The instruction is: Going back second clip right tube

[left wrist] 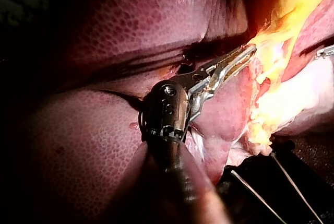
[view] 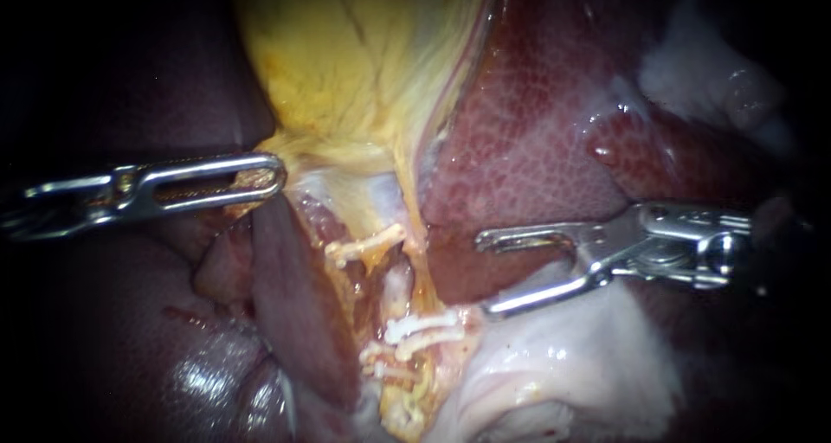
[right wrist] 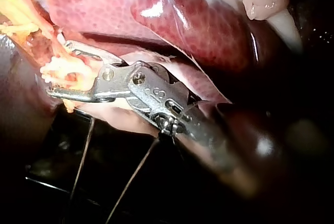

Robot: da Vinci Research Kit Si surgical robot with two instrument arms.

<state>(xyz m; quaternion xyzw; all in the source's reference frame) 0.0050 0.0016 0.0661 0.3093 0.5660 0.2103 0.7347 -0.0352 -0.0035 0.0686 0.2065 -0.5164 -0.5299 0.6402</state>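
Two jaws of my right instrument [view: 485, 274] stand wide apart and hold nothing. Between them shows only the dark edge of the liver [view: 537, 131], which the jaws do not grip. Just ahead of the lower jaw's tip, close to it but outside the gap, lie the nearest white clips [view: 422, 326] - at least two of them, set across the strands of tissue there. A little beyond these, away from the jaws, a pale tube [view: 397, 289] runs up toward one more white clip [view: 363, 246]. I cannot tell for sure which strand is the right tube. Further on the far side of the clips is my left instrument [view: 270, 178]. Its slotted jaws lie closed on the yellow lower edge of the gallbladder [view: 346, 54] - the left wrist view shows yellow tissue pinched between them.
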